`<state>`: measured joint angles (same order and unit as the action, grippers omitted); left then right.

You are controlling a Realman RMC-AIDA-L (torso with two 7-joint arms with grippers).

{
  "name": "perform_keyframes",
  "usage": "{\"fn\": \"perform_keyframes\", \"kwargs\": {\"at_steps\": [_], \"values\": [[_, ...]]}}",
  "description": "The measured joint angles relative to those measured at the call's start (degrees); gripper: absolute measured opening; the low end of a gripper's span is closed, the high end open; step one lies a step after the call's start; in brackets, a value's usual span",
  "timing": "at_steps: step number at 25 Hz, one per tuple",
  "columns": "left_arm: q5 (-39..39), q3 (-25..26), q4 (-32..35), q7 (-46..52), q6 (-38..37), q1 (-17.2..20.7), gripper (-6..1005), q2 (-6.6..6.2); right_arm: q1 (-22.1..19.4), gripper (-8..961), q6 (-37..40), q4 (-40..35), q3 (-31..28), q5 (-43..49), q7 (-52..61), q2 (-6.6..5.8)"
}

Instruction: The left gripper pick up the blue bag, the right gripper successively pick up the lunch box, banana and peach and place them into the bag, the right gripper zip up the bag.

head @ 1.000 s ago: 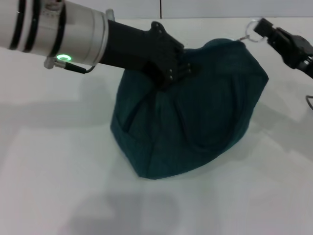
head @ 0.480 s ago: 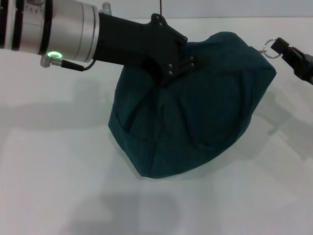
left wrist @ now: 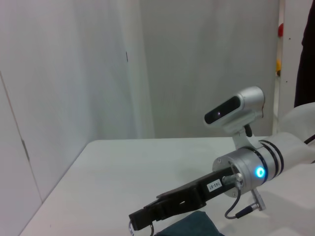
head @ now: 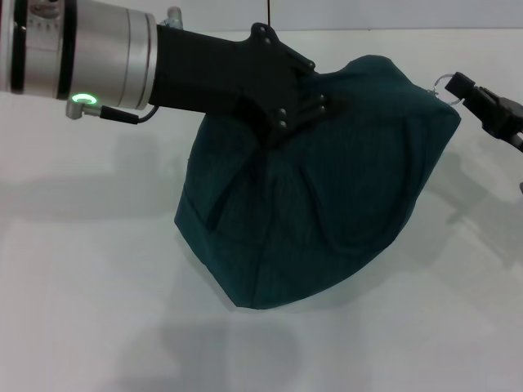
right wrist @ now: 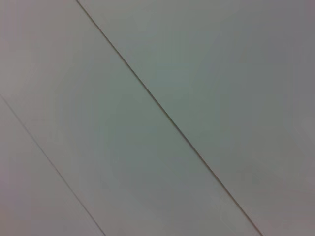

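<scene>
The blue bag (head: 327, 204) stands bulging on the white table (head: 82, 278), its top closed over. My left gripper (head: 315, 102) is shut on the fabric at the bag's upper left and holds it up. My right gripper (head: 459, 84) is at the bag's upper right corner, shut on the zipper's metal ring pull (head: 442, 81). The left wrist view shows the right gripper (left wrist: 140, 220), the ring pull (left wrist: 132, 227) and a corner of the bag (left wrist: 194, 227). The lunch box, banana and peach are out of view.
The right wrist view shows only a plain white panelled surface (right wrist: 157, 118). The left wrist view shows the robot's right wrist camera (left wrist: 235, 109) and a white wall behind the table.
My right gripper has moved right and down with the ring pull, drawing the bag's upper right corner outward. The left arm has shifted slightly left and still holds the bag.
</scene>
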<state>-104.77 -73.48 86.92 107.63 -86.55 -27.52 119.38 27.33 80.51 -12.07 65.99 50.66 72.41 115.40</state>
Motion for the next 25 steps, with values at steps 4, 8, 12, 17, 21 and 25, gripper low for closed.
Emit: {"fn": "perform_keyframes", "kwargs": {"at_steps": [4, 8, 12, 17, 21, 25], "values": [[0.55, 0.03, -0.47, -0.56, 0.09, 0.27, 41, 0.04, 0.01, 62, -0.33, 0.03, 0.03, 0.06, 0.35, -0.01], [0.63, 0.06, -1.27, -0.76, 0.49, 0.28, 40, 0.11, -0.28, 75, 0.13, -0.16, -0.18, -0.24, 0.42, -0.01], [0.73, 0.10, -2.76, -1.58, 1.14, 0.31, 40, 0.19, -0.45, 88, 2.08, -0.45, -0.29, -0.35, 0.43, -0.06], [0.75, 0.07, -5.28, -3.13, 2.45, 0.37, 40, 0.26, -0.79, 104, 4.46, -0.53, -0.62, -0.60, 0.13, -0.12], [0.87, -0.24, -6.62, -3.92, 4.07, 0.37, 40, 0.33, -1.36, 252, 5.51, -0.65, -1.14, -0.65, -0.51, -0.22], [1.07, -0.40, -8.61, -4.66, 6.22, 0.36, 39, 0.34, -2.72, 408, 7.03, -0.85, -3.19, -0.65, -1.49, -0.49]]}}
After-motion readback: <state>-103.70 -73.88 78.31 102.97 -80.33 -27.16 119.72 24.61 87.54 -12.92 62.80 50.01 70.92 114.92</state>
